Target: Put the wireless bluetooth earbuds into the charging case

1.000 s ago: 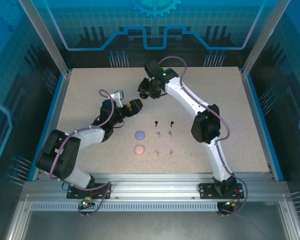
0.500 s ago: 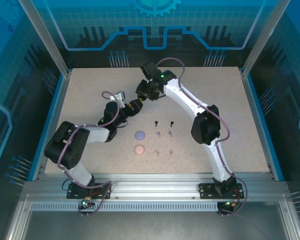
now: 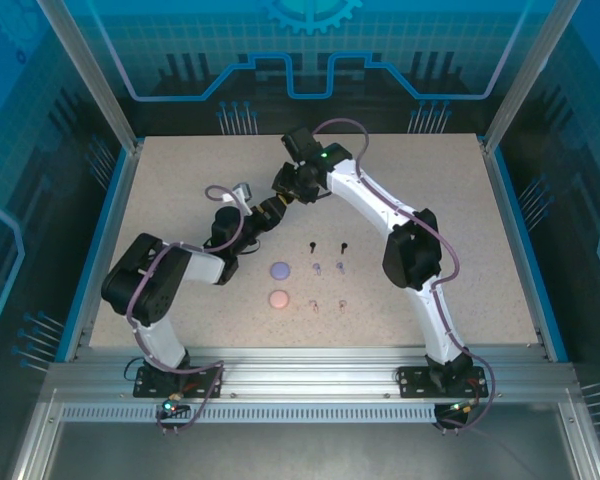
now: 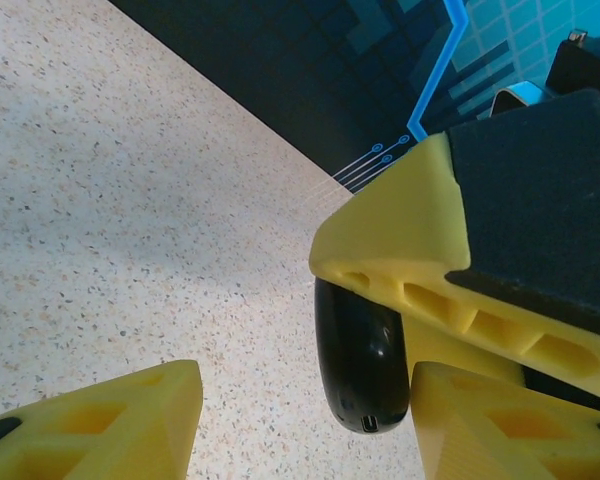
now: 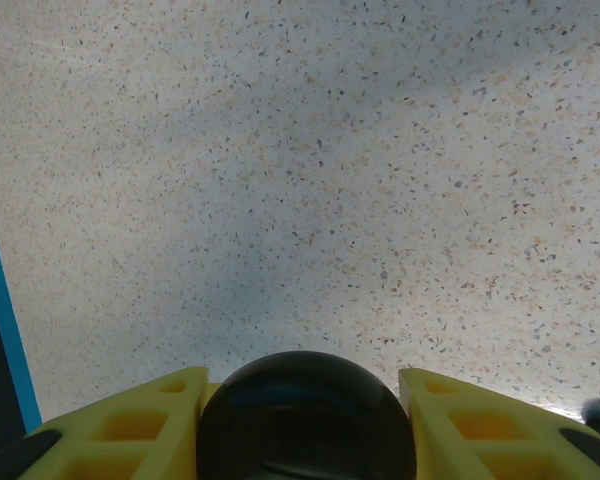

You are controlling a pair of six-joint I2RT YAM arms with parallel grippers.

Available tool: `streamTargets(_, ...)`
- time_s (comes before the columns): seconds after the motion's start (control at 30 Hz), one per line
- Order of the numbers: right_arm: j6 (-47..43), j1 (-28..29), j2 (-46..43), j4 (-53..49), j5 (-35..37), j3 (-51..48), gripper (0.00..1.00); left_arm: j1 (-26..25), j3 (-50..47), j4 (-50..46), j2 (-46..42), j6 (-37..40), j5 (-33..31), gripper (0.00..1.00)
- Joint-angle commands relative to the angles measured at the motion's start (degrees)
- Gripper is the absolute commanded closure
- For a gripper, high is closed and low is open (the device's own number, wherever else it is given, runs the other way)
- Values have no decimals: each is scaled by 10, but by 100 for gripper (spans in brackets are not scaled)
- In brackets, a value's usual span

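Parted left hand (image 3: 266, 213), gripping right hand (image 3: 283, 189), adjacent

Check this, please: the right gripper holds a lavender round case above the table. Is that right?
Not quite. The round case that the right gripper holds above the table is black, not lavender. The right wrist view shows it.

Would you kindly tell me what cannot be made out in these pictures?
- Right wrist view: the black case in the right gripper is cut off by the bottom edge; its lid is unseen.
- Left wrist view: the right gripper covers part of the case; whether the left gripper touches it is unclear.
- Top view: the earbuds are too small to tell how each lies.
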Motion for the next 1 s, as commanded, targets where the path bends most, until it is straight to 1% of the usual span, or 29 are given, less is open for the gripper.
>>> streamTargets(0.0,12,7,-31,12,-9,-8,59,-8,13,26,15,-6,-13,42)
streamTargets(0.2,14,7,-35,18,-13,-15,59,-13,18,34,23,-7,-19,48)
streamTargets(0.37,14,7,-41,23,-15,-23,59,-14,22,42,30,-11,-21,56)
streamTargets(0.47,15,7,-45,28,-17,-32,59,-14,24,48,33,-13,-22,62)
streamTargets(0.7,22,7,-58,44,-21,-49,58,-18,21,57,31,-13,-22,80)
streamTargets(0.8,25,7,-62,49,-23,-50,56,-20,19,60,28,-13,-20,89)
streamTargets(0.9,27,7,-67,55,-24,-49,52,-21,17,60,24,-12,-17,92)
streamTargets(0.97,27,7,-69,58,-24,-46,46,-21,17,59,21,-12,-15,95)
